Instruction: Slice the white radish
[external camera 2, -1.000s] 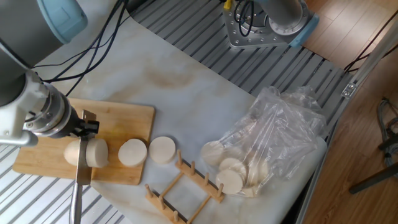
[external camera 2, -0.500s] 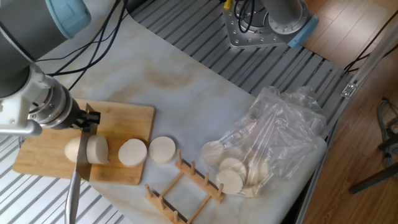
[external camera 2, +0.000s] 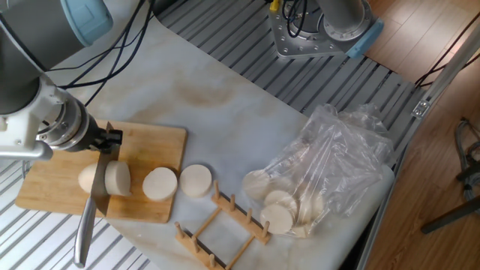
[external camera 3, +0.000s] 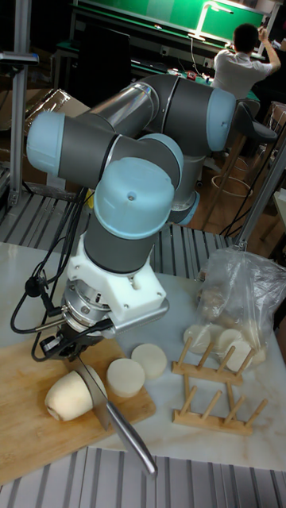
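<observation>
The white radish (external camera 2: 90,180) lies on its side on the wooden cutting board (external camera 2: 154,142), rounded end to the left. My gripper (external camera 2: 105,139) hovers just above it, shut on a steel knife (external camera 2: 84,229). The blade stands down in the radish near its right end, with a thick disc (external camera 2: 118,179) on the blade's right side. In the tall fixed view the gripper (external camera 3: 75,349) grips the knife (external camera 3: 119,432) above the radish (external camera 3: 67,397) on the board (external camera 3: 24,452). Two cut slices (external camera 2: 160,184) (external camera 2: 196,181) lie to the right, one on the board's edge, one on the table.
A wooden rack (external camera 2: 217,225) lies near the front edge. A clear plastic bag (external camera 2: 337,150) with pale round slices sits at the right. The robot's base (external camera 2: 322,30) and cables are at the back. Ribbed metal surrounds the marble top.
The gripper has shifted slightly back. The knife's handle has swung left and higher in the picture. The radish and the slices stay where they were.
</observation>
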Robot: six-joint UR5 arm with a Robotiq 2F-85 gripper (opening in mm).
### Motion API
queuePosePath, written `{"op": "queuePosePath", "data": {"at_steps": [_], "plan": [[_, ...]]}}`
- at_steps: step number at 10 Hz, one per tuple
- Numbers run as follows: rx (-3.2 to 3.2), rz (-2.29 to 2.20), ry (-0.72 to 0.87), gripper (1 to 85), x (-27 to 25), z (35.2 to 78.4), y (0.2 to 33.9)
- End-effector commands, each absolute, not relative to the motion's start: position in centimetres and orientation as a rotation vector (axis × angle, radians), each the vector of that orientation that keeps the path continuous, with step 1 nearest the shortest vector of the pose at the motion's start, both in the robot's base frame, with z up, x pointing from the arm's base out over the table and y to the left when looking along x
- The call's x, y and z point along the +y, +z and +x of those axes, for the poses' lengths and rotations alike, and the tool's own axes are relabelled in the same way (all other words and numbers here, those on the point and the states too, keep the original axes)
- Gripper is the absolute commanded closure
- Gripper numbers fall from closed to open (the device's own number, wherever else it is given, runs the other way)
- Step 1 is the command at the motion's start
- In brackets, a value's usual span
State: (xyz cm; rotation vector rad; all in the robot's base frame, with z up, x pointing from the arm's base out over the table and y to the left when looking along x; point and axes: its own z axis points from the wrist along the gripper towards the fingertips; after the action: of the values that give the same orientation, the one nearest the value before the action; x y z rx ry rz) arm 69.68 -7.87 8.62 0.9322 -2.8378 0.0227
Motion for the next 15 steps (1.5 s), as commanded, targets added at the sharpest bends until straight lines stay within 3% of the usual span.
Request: {"op": "queuePosePath", "data": {"at_steps": [1, 15], "plan": [[-2.864, 0.901, -0.009, 84.3, -6.8, 70.3, 8.8], [-2.915, 0.869, -0.027, 84.3, -5.2, 72.0, 5.7]]}}
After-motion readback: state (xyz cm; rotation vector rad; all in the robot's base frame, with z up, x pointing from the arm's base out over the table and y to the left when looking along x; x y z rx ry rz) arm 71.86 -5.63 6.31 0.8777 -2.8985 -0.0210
